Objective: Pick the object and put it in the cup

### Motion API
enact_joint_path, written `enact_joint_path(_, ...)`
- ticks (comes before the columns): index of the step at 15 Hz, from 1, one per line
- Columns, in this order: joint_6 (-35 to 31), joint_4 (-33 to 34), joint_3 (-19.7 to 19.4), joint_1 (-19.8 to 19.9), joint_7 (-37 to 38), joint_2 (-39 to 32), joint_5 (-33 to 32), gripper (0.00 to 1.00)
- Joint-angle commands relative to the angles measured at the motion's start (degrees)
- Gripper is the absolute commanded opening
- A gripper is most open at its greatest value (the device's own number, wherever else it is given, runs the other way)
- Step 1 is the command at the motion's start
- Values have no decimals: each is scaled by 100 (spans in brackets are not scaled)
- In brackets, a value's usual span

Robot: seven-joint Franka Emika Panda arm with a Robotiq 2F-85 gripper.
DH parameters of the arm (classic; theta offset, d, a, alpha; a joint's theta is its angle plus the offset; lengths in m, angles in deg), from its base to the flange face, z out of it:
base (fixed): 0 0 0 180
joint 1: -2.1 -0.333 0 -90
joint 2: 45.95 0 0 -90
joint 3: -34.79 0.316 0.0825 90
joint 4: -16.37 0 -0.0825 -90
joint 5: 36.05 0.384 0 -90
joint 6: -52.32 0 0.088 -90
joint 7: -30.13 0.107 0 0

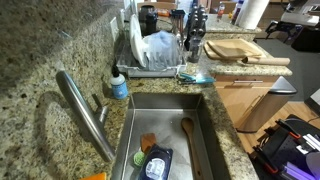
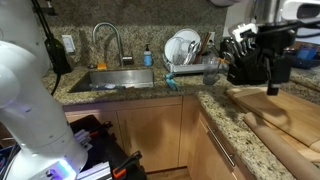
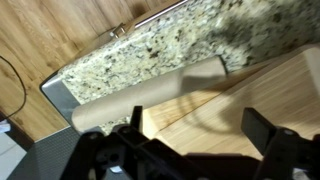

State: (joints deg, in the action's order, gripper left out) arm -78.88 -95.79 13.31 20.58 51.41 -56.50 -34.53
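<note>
My gripper hangs open and empty a little above a wooden cutting board on the granite counter. In the wrist view its two dark fingers frame bare board. A cardboard tube lies along the board's edge, just beyond the fingers. It also shows in both exterior views. Dark cup-like containers stand at the back of the counter behind the dish rack. I cannot tell which one is the task's cup.
A sink holds a wooden spoon and a sponge. A faucet, a soap bottle and a dish rack with plates stand around it. A knife block is right behind the gripper.
</note>
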Motion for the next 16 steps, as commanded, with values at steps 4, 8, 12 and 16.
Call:
enact_joint_path(4, -270, 418, -240, 297, 256, -917, 53, 100)
enact_joint_path(8, 112, 756, -401, 82, 1405, -1075, -51, 100)
enact_joint_path(12, -122, 1350, -557, 575, 2067, -1942, 330, 100)
enact_joint_path(16, -143, 1390, -627, 744, 2384, -2106, 366, 100)
